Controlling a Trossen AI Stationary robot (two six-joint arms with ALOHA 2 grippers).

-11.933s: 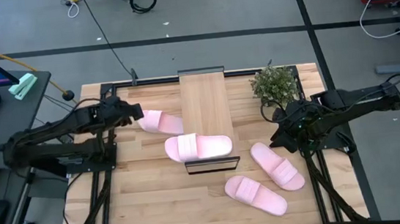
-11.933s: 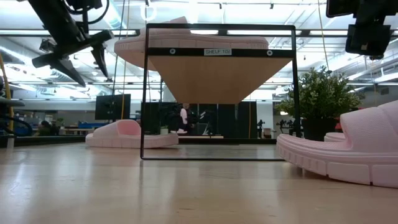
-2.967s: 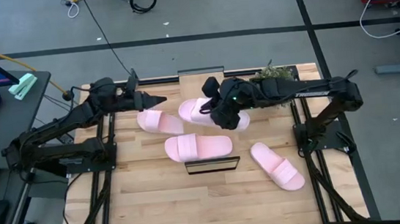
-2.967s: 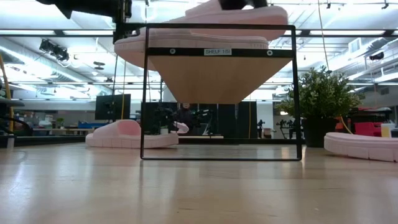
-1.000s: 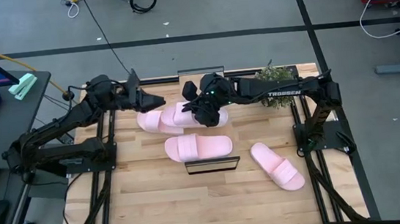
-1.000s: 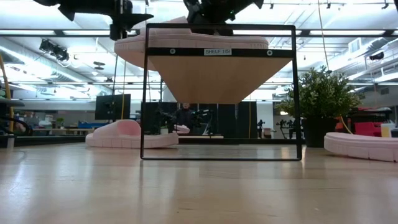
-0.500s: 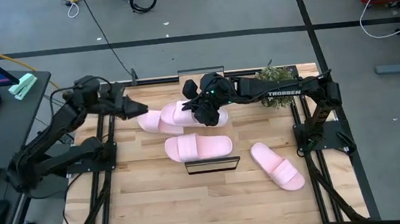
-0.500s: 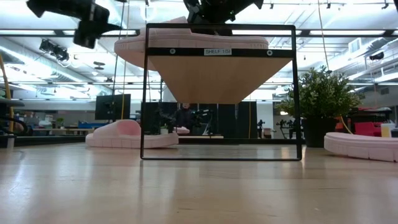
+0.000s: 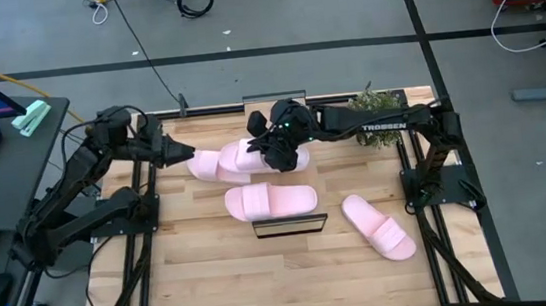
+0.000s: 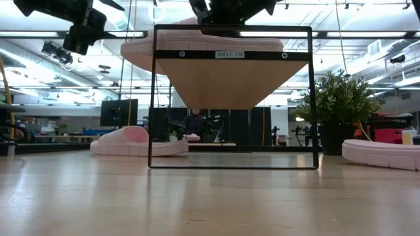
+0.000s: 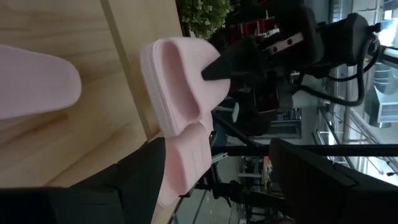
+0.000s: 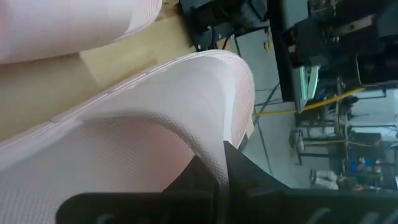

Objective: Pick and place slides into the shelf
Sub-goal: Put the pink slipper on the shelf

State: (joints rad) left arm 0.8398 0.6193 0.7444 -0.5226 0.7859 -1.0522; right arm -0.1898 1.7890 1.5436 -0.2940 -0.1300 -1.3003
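The shelf [image 9: 300, 175] is seen from above as a long pale panel running down the middle of the table [image 9: 215, 279]. One slide already lies on it: the near slide [image 9: 270, 201] at the front end, crosswise, and a second slide [image 9: 258, 155] is held over it farther back, under the right gripper [image 9: 278, 152]. In the right wrist view the right fingers [image 12: 236, 165] are seen pinching the strap of that slide [image 12: 155, 118], so it is judged to be grasped, not yet let go. A third slide [image 9: 212, 166] lies on the table just left of the shelf, well below the held one. The fourth slide [image 9: 378, 225] lies on the table to the right, well apart. The left gripper [image 9: 175, 153] is held beside the third slide; its fingers are apart.

Risks judged from this arrangement:
- The held slide overhangs the shelf's left edge. If released there, it may tip off onto the third slide.
- If the fingers are withdrawn along the strap, the slide may be dragged with them.
- The two grippers work close together; a reach by the left arm for the third slide may strike the right arm.
- Little panel is left bare between the two slides, so later placements may be crowded.
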